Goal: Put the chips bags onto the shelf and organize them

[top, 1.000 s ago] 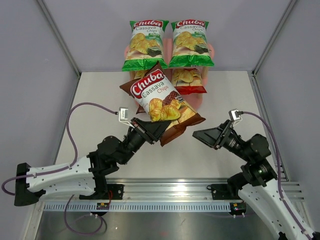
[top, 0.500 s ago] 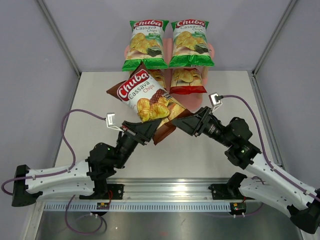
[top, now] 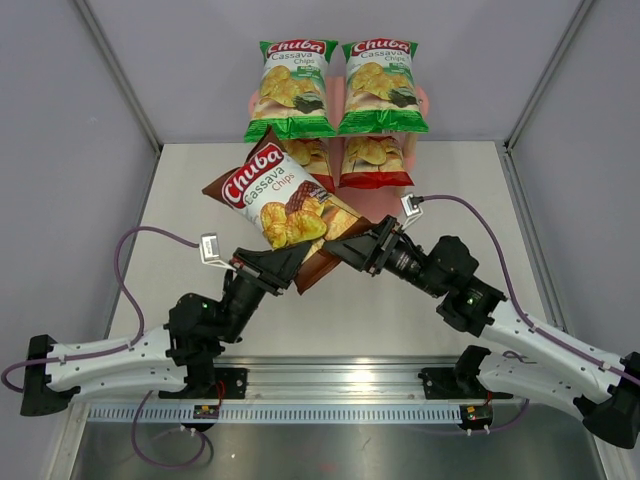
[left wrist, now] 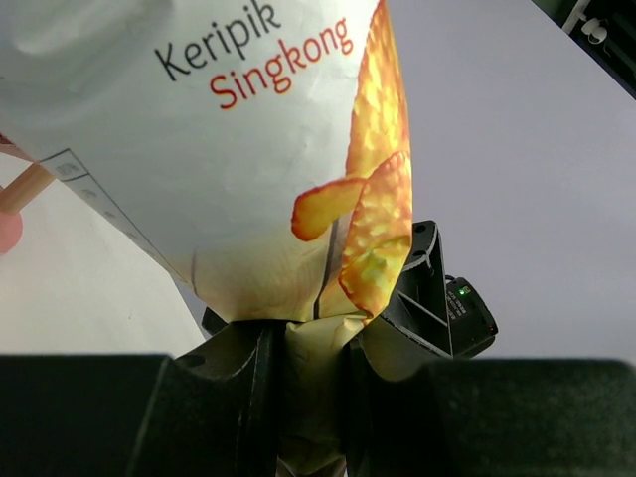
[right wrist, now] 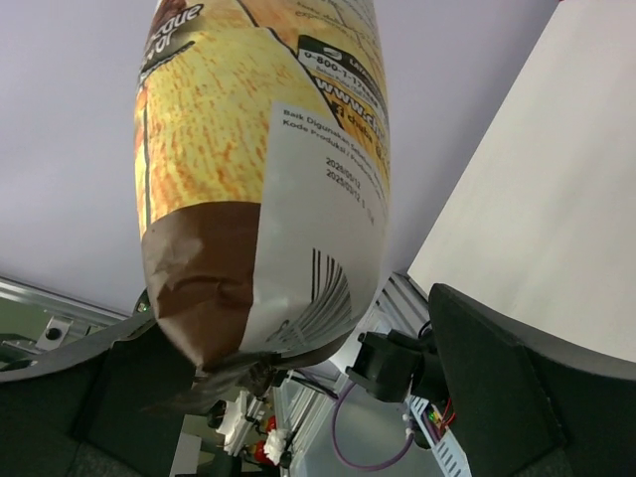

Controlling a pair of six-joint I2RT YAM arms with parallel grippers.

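My left gripper point(top: 288, 264) is shut on the side edge of a dark brown chips bag point(top: 280, 198) and holds it up, tilted, in front of the shelf. In the left wrist view the edge sits pinched in the gripper point(left wrist: 308, 393), with the bag's pale back point(left wrist: 248, 149) above. My right gripper point(top: 352, 250) is open at the bag's lower right corner. In the right wrist view the bag point(right wrist: 258, 189) hangs inside the open gripper point(right wrist: 298, 338). Two green bags point(top: 290, 90) point(top: 383, 85) lie on the pink shelf's point(top: 424, 100) top board. Two red bags point(top: 376, 160) point(top: 308, 155) lie on the tier below.
Grey walls close in the table point(top: 470, 200) at the back and both sides. The shelf stands at the table's far middle. A metal rail point(top: 350, 385) with both arm bases runs along the near edge. The right arm's body shows in the left wrist view point(left wrist: 447, 303).
My left gripper has carried the brown bag to the left and turned it. My right arm has swung in from the right, bringing its open jaws around the bag's lower end.
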